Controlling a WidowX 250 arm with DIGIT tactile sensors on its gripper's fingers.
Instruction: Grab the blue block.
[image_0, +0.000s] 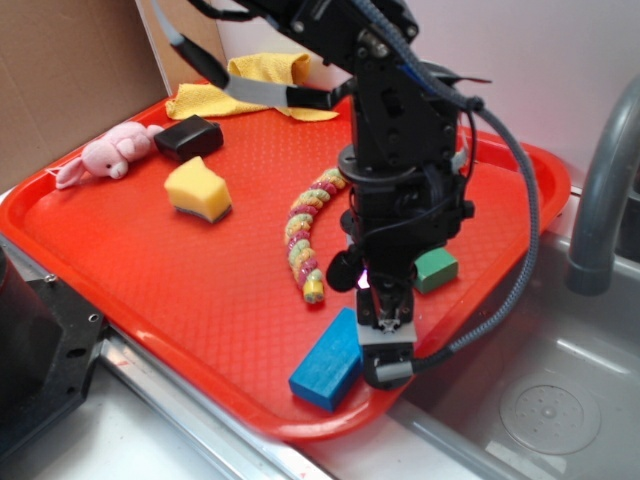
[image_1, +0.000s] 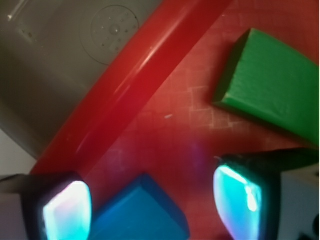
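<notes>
Two fingers (image_1: 66, 212) spread apart, jaws open; gripper (image_0: 388, 340) low over the red tray (image_0: 150, 270), at one end of the blue block (image_0: 330, 360), which pokes up between them in the wrist view. Block lies flat near the tray's front rim, long axis diagonal, far end toward the gripper. Green block (image_0: 437, 268) just behind. Sink (image_0: 560, 400) beside the tray.
</notes>
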